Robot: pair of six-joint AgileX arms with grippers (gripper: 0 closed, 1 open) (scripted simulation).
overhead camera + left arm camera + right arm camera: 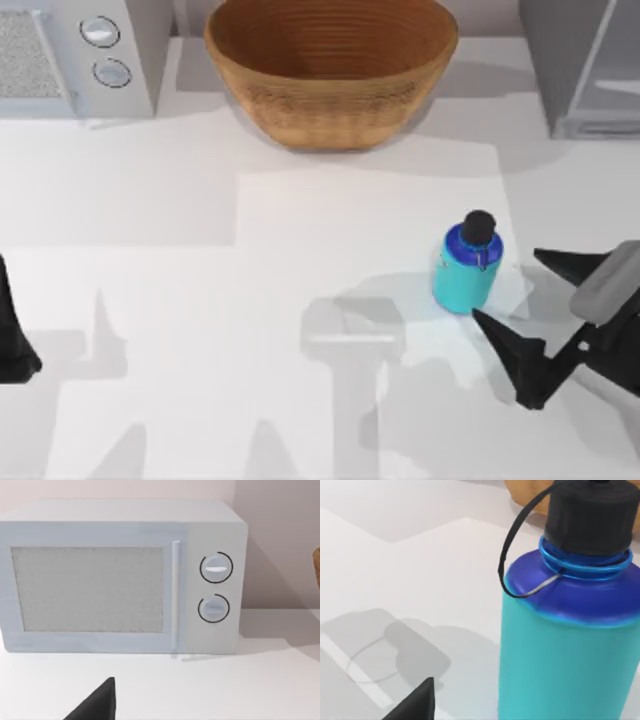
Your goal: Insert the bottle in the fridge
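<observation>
Bottle (466, 264) upright near table's (200, 300) right edge, capped, outside fridge (585, 65) at far right corner. Right gripper (520, 290) fingers spread, beside bottle, not touching. Basket (330, 65) at far edge; left gripper (15, 340) at left edge, fingers cannot tell.

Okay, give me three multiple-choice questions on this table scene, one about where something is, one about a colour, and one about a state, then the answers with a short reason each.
1. Where does the bottle stand?
A. Inside the basket
B. On the table, toward its right side, beside the right gripper
C. On top of the microwave

2. What colour is the bottle's cap?
A. Black
B. Red
C. White

3. How is the right gripper?
A. Shut on the bottle
B. Open, fingers spread, apart from the bottle
C. Shut on the basket rim

Answers:
1 B: the top view shows it upright on the white table, in front of the basket.
2 A: the right wrist view shows a black cap over a dark blue shoulder.
3 B: both fingers are spread, just right of the bottle.

The left gripper sits at the table's left edge.
</observation>
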